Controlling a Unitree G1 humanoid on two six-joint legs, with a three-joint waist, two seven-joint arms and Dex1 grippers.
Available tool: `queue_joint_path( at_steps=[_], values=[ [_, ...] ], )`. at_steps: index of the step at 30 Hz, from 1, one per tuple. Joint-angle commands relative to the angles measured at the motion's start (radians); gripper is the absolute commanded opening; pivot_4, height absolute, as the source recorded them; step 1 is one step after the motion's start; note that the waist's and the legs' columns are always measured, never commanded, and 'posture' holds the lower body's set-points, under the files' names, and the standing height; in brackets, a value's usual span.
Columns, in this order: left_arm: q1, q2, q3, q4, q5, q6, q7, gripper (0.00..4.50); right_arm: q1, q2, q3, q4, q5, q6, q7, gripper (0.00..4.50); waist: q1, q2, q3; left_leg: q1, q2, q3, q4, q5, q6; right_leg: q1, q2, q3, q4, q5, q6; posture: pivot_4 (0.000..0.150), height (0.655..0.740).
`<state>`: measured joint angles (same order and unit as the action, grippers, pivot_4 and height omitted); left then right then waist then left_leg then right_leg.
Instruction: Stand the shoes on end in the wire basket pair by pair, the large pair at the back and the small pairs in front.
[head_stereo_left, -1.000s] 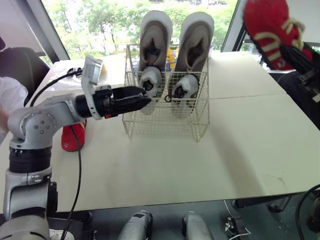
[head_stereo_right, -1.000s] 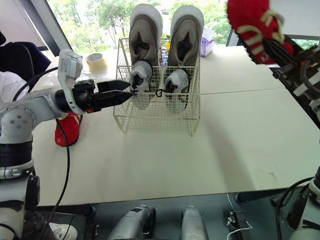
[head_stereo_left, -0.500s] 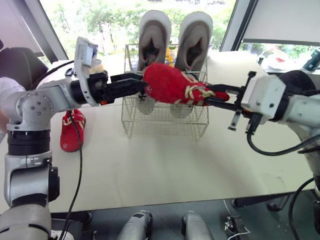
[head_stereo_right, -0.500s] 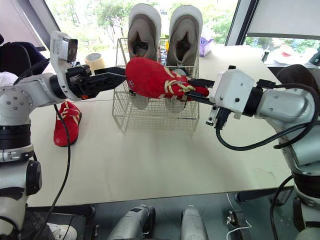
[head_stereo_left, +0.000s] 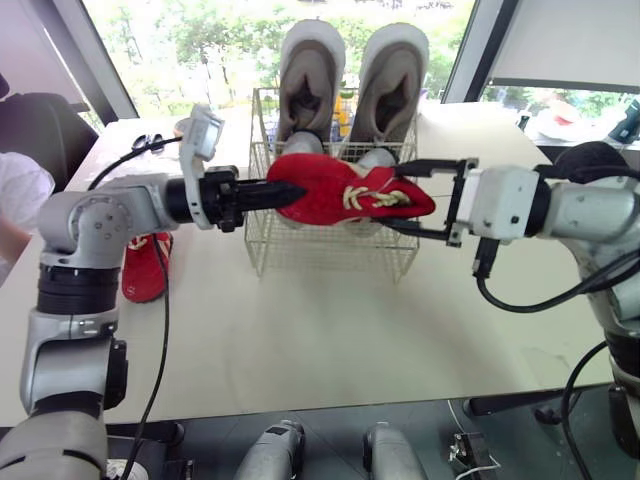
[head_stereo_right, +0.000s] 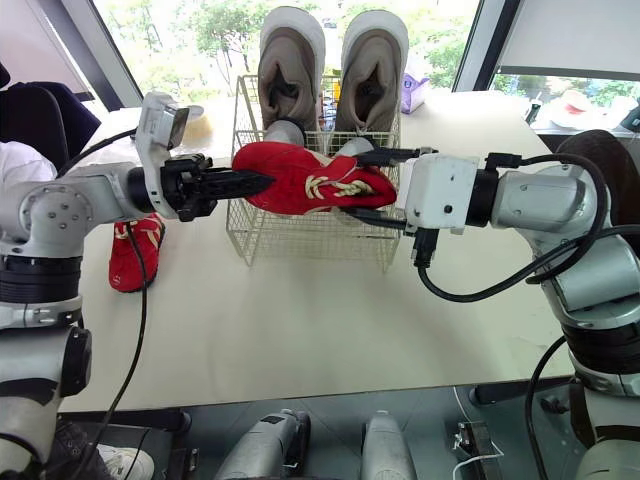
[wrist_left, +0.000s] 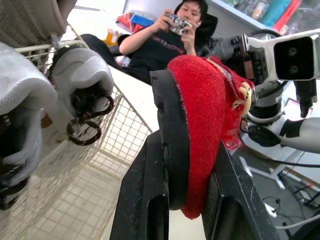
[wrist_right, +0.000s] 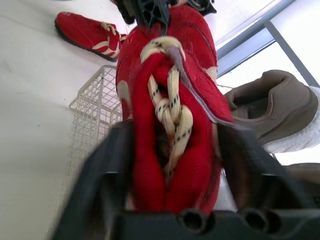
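The left gripper (head_stereo_left: 281, 194) is pinching shut on the toe of a red shoe (head_stereo_left: 340, 188) from 9 o'clock, and the right gripper (head_stereo_left: 408, 196) is opening around its heel end from 3 o'clock. The shoe is hanging level before the wire basket (head_stereo_left: 330, 252), and the other red shoe (head_stereo_left: 143, 270) is lying at the basket's 9 o'clock

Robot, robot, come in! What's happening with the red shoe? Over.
Left gripper shut on red shoe, toe end; right gripper at heel end. Shoe midair before wire basket. Other red shoe on table.
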<state>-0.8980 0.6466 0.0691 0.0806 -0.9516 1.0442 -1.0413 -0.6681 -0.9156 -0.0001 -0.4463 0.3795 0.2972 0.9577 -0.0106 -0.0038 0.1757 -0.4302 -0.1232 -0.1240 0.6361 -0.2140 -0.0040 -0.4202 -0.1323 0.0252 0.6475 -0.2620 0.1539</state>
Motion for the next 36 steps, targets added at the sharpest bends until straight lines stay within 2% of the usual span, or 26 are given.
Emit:
queue_joint_path(
  at_steps=[1, 6, 8, 10, 11, 15, 19, 23, 28, 31, 36],
  values=[
    [-0.014, -0.016, 0.110, -0.002, -0.069, 0.024, 0.046, 0.20, 0.020, -0.015, -0.166, -0.072, 0.227, 0.229, -0.055, 4.47, 0.000, 0.000, 0.000, 0.000, 0.000, 0.000, 0.000, 0.000, 0.001, 0.000, 0.000, 0.000, 0.000, 0.000, 0.000, 0.150, 0.7400],
    [0.003, -0.075, 0.227, -0.023, -0.167, 0.061, 0.166, 0.20, 0.140, 0.013, -0.403, -0.064, 0.704, 0.559, -0.220, 4.50, 0.001, -0.001, 0.000, 0.000, 0.000, -0.002, 0.000, -0.002, 0.004, 0.000, 0.000, 0.000, 0.000, 0.000, 0.000, 0.150, 0.7400],
    [0.019, -0.100, 0.252, -0.052, -0.198, 0.066, 0.201, 0.20, 0.180, 0.060, -0.448, -0.045, 0.915, 0.607, -0.340, 4.50, 0.000, -0.001, 0.000, 0.000, 0.000, -0.003, 0.000, -0.002, 0.004, 0.001, 0.000, 0.000, 0.000, 0.000, 0.000, 0.150, 0.7400],
    [0.032, -0.129, 0.271, -0.073, -0.236, 0.071, 0.237, 0.20, 0.206, 0.116, -0.434, -0.043, 1.027, 0.614, -0.449, 4.50, -0.002, -0.001, 0.000, 0.000, 0.000, -0.002, -0.001, -0.002, 0.004, 0.001, -0.001, 0.000, 0.000, 0.000, 0.000, 0.150, 0.7400],
    [0.037, -0.142, 0.279, -0.080, -0.255, 0.075, 0.256, 0.20, 0.215, 0.140, -0.418, -0.046, 1.057, 0.613, -0.493, 4.50, -0.002, -0.001, 0.000, 0.000, 0.000, -0.002, -0.001, -0.002, 0.003, 0.001, -0.001, 0.000, 0.000, 0.000, 0.000, 0.150, 0.7400],
    [0.056, -0.210, 0.289, -0.110, -0.303, 0.063, 0.338, 0.20, 0.157, 0.364, -0.331, -0.005, 1.105, 0.515, -0.718, 4.50, -0.005, -0.001, 0.000, 0.001, 0.000, -0.002, -0.001, -0.002, 0.003, 0.000, -0.001, 0.000, 0.001, 0.000, -0.001, 0.150, 0.7400],
    [0.066, -0.279, 0.285, -0.128, -0.307, 0.017, 0.402, 0.20, 0.084, 0.548, -0.292, 0.037, 1.109, 0.418, -0.869, 4.50, -0.002, -0.001, 0.000, 0.001, 0.000, -0.001, -0.001, 0.002, -0.002, 0.000, 0.000, 0.000, 0.002, 0.000, -0.001, 0.150, 0.7400],
    [0.086, -0.313, 0.277, -0.148, -0.305, -0.019, 0.440, 0.20, 0.054, 0.620, -0.268, 0.015, 1.114, 0.377, -0.909, 4.50, -0.001, -0.001, 0.000, 0.001, 0.000, -0.001, -0.001, 0.002, -0.003, 0.000, 0.000, 0.000, 0.001, 0.000, 0.000, 0.150, 0.7400],
    [0.103, -0.342, 0.263, -0.158, -0.289, -0.062, 0.468, 0.20, 0.030, 0.643, -0.232, 0.000, 1.098, 0.360, -0.925, 4.50, -0.004, -0.001, 0.000, 0.001, 0.000, -0.001, -0.002, 0.002, -0.002, -0.001, 0.001, 0.000, 0.002, 0.000, -0.001, 0.150, 0.7400],
    [0.113, -0.355, 0.244, -0.164, -0.275, -0.080, 0.478, 0.20, 0.006, 0.649, -0.216, 0.003, 1.087, 0.347, -0.926, 3.64, -0.004, -0.001, 0.000, 0.001, 0.000, -0.001, -0.002, 0.002, -0.002, -0.001, 0.001, 0.000, 0.002, 0.000, -0.001, 0.150, 0.7400],
    [0.124, -0.355, 0.225, -0.171, -0.287, -0.074, 0.496, 0.20, -0.026, 0.649, -0.207, 0.011, 1.079, 0.335, -0.933, 1.15, -0.004, -0.001, 0.000, 0.001, 0.000, -0.001, -0.003, 0.002, -0.002, -0.001, 0.001, 0.000, 0.002, 0.000, -0.001, 0.150, 0.7400]
  ],
)
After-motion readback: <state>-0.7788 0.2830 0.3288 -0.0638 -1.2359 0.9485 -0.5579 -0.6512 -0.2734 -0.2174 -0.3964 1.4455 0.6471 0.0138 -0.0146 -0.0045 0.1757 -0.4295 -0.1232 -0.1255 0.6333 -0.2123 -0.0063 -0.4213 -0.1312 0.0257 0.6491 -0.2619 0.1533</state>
